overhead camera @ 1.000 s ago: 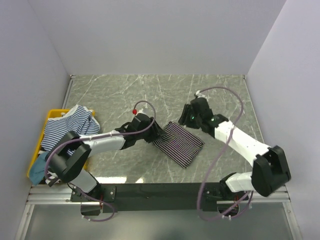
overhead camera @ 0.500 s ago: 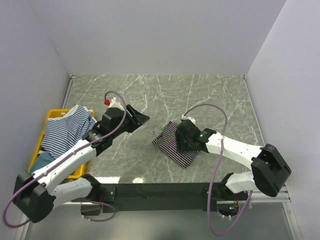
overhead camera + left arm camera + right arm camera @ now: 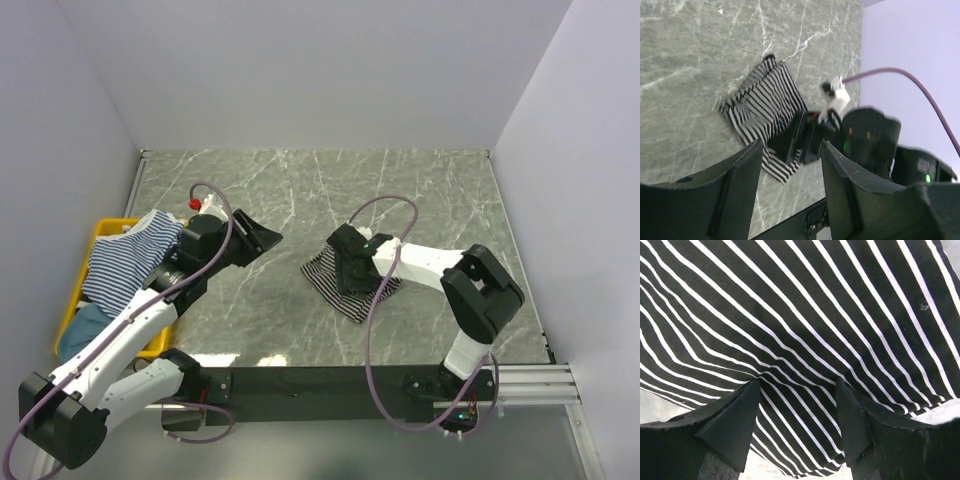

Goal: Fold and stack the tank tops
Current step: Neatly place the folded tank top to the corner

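- Beneath the right gripper: one black-and-white tank top, folded to a small packet and lying flat on the marble table. My jaws are spread, both tips pressing on the cloth with nothing pinched between them.
- Inside the left gripper: nothing. Its jaws are released and wide, held above the table. The folded packet lies ahead of and below them, well apart.
- Behind the left jaws, on their outer side: one blue-and-white tank top, unfolded and heaped over the rim of a yellow bin. A teal cloth sits lower in the same bin.
- Step in hand, as I judge it: the first top looks folded, and I am sliding it across the table with the right gripper. Nothing is stacked yet.
- Next move calls for:
  - Keep the right jaws on the cloth and go on sliding it.
  - Take the left jaws to the bin and pinch the blue top at a strap or hem.
  - Draw it onto bare table beside the packet.
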Controlling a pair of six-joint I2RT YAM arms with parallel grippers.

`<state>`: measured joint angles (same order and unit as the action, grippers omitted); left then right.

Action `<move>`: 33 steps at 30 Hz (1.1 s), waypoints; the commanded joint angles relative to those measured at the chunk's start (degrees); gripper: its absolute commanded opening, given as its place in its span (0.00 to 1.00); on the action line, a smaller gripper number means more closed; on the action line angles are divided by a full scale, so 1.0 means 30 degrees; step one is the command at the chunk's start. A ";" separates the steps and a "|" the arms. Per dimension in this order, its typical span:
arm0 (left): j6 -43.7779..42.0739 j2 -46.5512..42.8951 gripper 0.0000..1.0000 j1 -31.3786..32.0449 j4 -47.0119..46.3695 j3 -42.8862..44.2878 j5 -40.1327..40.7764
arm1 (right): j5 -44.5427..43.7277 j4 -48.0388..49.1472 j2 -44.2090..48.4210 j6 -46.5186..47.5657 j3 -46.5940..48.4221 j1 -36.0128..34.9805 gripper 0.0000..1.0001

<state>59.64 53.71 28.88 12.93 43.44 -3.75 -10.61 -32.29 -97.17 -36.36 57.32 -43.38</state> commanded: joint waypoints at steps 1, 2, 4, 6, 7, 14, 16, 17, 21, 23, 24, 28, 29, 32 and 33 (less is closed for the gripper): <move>-0.0806 -0.0678 0.56 -0.0457 0.0231 0.0958 -0.1121 | -0.0945 -0.0426 -0.1595 -0.1560 0.0432 0.1910 0.69; -0.0865 -0.0765 0.56 -0.0603 0.0261 0.0959 -0.1211 | -0.0829 -0.0514 -0.1596 -0.1620 0.0869 0.2586 0.69; -0.0924 -0.0737 0.56 -0.0779 0.0290 0.1047 -0.1474 | -0.0682 -0.0572 -0.1683 -0.1447 0.1659 0.4542 0.69; -0.0982 -0.0678 0.56 -0.0896 0.0261 0.1076 -0.1679 | -0.0827 -0.0834 -0.1858 -0.1154 0.2593 0.5693 0.69; -0.1011 -0.0649 0.56 -0.0927 0.0261 0.1105 -0.1796 | -0.0799 -0.1069 -0.2440 -0.0572 0.3211 0.6366 0.69; -0.1538 -0.0589 0.56 -0.1365 0.0844 0.1661 -0.2880 | -0.0418 -0.3354 -0.6747 0.2274 1.1346 1.1815 0.68; -0.1889 -0.0561 0.56 -0.1512 0.1168 0.2071 -0.2998 | 0.0223 -0.3999 -0.8504 0.2918 1.3111 1.3194 0.69; -0.1978 -0.0590 0.56 -0.1629 0.1372 0.2189 -0.3231 | 0.0401 -0.4552 -0.9699 0.3094 1.4947 1.3576 0.68; -0.2534 -0.0269 0.56 -0.1776 0.1812 0.2803 -0.3845 | 0.0374 -0.6165 -1.2664 0.4003 1.9702 1.5304 0.69; -0.2681 0.0052 0.56 -0.1835 0.1989 0.3038 -0.4052 | 0.0167 -0.7304 -1.4446 0.4121 2.2749 1.5745 0.69; -0.2885 0.0171 0.56 -0.1864 0.2076 0.3271 -0.4285 | 0.0168 -0.7573 -1.5008 0.4296 2.3658 1.5950 0.69; -0.3442 0.0756 0.55 -0.1894 0.2398 0.3888 -0.4755 | 0.1247 -0.7461 -1.6361 0.4328 2.6273 1.7179 0.68; -0.3617 0.1019 0.55 -0.1923 0.2458 0.3976 -0.4814 | 0.0991 -0.6849 -1.6333 0.4182 2.6274 1.7270 0.70; -0.3969 0.1431 0.55 -0.1923 0.2692 0.4473 -0.5107 | 0.0230 -0.5793 -1.6361 0.4501 2.6419 1.7621 0.77; -0.4029 0.1518 0.55 -0.1923 0.2721 0.4504 -0.5166 | 0.0140 -0.5701 -1.6507 0.4560 2.6595 1.7709 0.77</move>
<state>50.26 57.78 23.42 20.91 53.87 -16.93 -8.40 -51.44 -145.40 -24.27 134.02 8.71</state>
